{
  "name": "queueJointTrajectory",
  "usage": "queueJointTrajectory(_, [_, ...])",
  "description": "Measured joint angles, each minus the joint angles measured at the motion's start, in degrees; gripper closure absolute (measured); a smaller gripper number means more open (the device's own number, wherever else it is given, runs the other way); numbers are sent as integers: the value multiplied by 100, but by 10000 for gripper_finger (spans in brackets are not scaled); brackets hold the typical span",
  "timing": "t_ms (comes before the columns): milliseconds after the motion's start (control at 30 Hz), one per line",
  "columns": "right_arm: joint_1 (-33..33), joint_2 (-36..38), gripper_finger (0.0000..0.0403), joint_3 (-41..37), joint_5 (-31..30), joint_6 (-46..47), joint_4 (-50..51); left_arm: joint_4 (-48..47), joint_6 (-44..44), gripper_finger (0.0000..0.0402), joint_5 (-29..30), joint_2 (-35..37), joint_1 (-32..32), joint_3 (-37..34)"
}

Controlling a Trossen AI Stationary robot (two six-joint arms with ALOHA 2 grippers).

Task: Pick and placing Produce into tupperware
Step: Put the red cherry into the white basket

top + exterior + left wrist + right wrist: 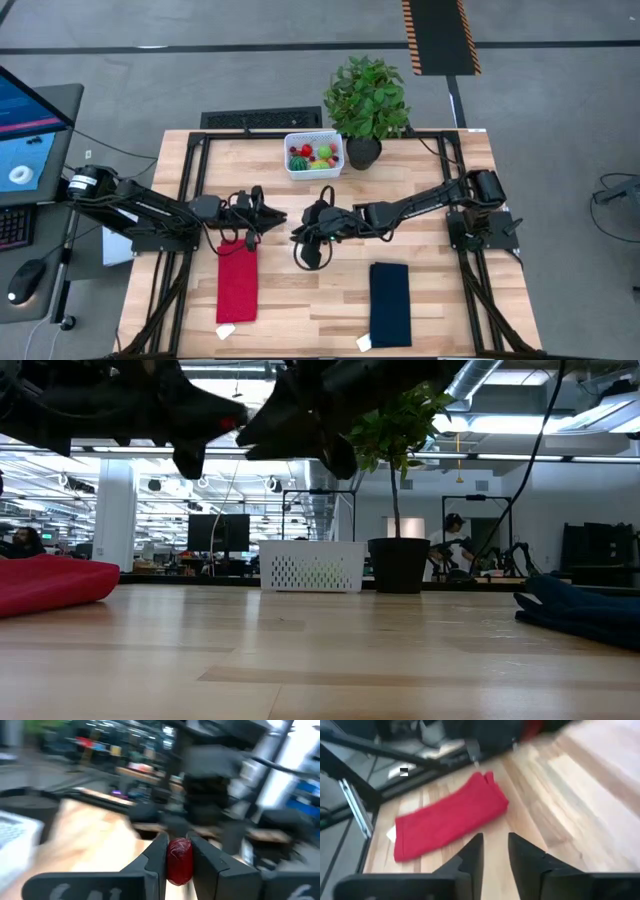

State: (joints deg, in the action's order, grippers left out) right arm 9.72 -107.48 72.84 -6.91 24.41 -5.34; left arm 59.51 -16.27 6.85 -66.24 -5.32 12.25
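Observation:
A small, dark red piece of produce (pixel 179 862) sits between the fingers of my left gripper (pixel 179 842), which hovers above the table's middle (pixel 280 216). My right gripper (pixel 297 232) faces it closely from the right. It is open (pixel 495 845) with nothing between its fingers. The white perforated tupperware (pixel 313 155) stands at the far edge and holds several red and green produce pieces (pixel 310 157). In the low view the tupperware (pixel 311 566) stands beside the black pot. My left gripper pinches the red piece by its two opposite sides (pixel 171 865) between the two fingers (pixel 155 857). The fingers reach in level from the table's left. The piece is lifted clear of the table.
A leafy plant in a black pot (pixel 365 100) stands right of the tupperware. A folded red cloth (pixel 237 280) lies near left and a folded navy cloth (pixel 390 303) near right. Bare wood (pixel 310 300) lies between the cloths.

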Motion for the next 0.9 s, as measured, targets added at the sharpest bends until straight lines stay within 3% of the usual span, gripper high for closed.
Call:
queueJointTrajectory(133, [202, -2, 259, -2, -20, 185, 450, -114, -129, 345, 534, 0, 226, 0])
queueJointTrajectory(267, [465, -2, 234, -2, -274, 368, 833, -561, -203, 329, 340, -2, 829, 219])
queueJointTrajectory(600, [1254, -2, 224, -2, -1371, 429, 1087, -3629, 104, 334, -114, -678, 2433, 2100])
queueJointTrajectory(733, [1375, -2, 232, -2, -1658, 424, 1284, -3956, 426, 350, -731, -1312, 3152, 2681])
queueJointTrajectory(900, [1471, -2, 239, -2, -1807, 421, 1459, -4036, -165, 350, -1523, -2347, 3778, 3374])
